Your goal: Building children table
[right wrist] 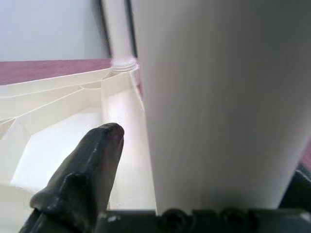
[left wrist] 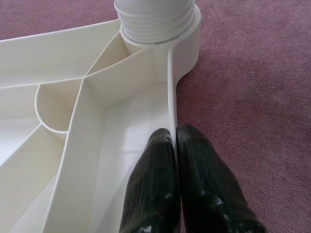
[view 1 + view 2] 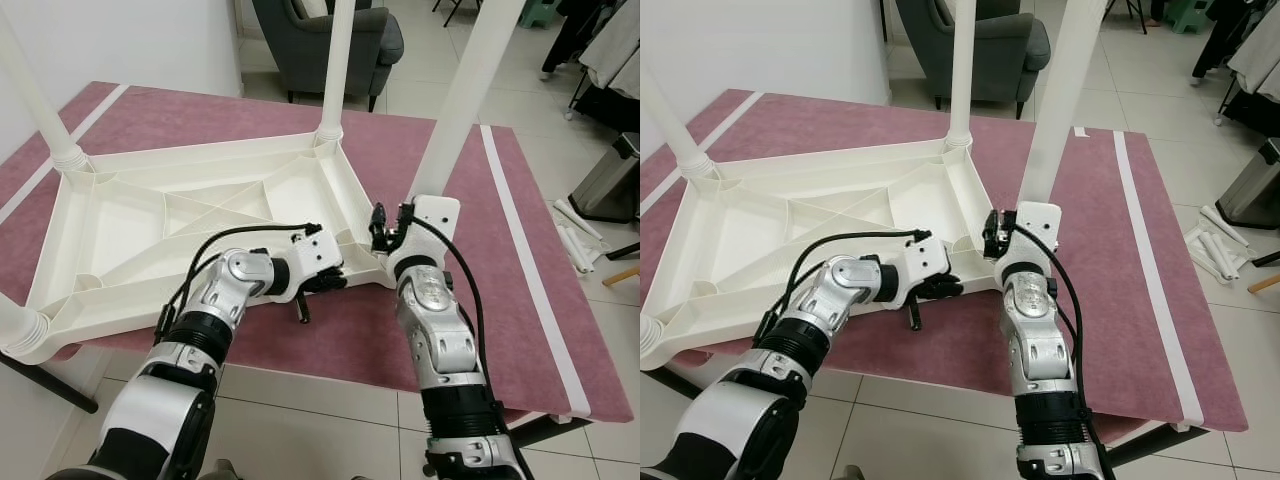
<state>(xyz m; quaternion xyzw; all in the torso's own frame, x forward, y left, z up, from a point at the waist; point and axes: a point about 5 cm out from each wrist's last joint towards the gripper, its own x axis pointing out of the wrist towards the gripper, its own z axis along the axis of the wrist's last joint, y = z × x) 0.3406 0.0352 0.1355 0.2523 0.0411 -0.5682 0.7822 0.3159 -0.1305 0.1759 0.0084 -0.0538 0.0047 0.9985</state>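
we see the upturned white table top (image 3: 180,215) lying on the mauve rug (image 3: 470,330). our left gripper (image 2: 175,145) pinches its near rim. our right gripper (image 3: 392,228) is open by the near-right leg (image 3: 462,100) at its base.

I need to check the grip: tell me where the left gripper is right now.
The left gripper is at the near edge of the upturned white tabletop, pinching its thin rim wall close to the near-right corner, just left of the leg next to the right gripper.
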